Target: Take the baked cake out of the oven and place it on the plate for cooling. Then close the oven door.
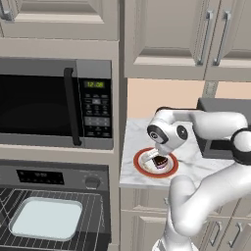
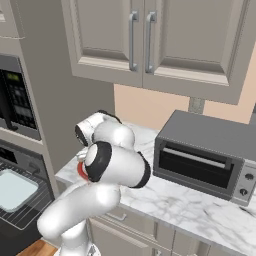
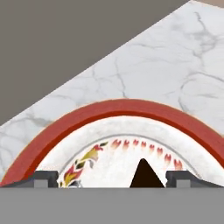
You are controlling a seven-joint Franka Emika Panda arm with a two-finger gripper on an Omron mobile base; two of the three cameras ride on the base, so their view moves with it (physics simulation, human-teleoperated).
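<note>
Over on the marble counter, right of the oven column: round white plate with its red-orange rim, sitting near the front edge. On that plate, the baked cake, small and dark brown with a pinkish side, resting a little right of centre. Directly above it, the gripper, pointing down from the white arm's bent wrist, fingers hidden behind the hand in the left base view. From the hand view, two dark fingertips spread wide at the bottom edge, a dark wedge of cake poking up in the gap between them, closer to the right tip. Can't tell whether the tips press the cake or stand just off it. Painted red and yellow pattern on the plate showing beneath, marble beyond its rim.

Down at lower left, oven with display and knob, interior exposed, wire rack carrying a pale rectangular tray. Above it, black-windowed microwave with keypad. Further right along the counter, grey toaster oven under the wall cabinets.
</note>
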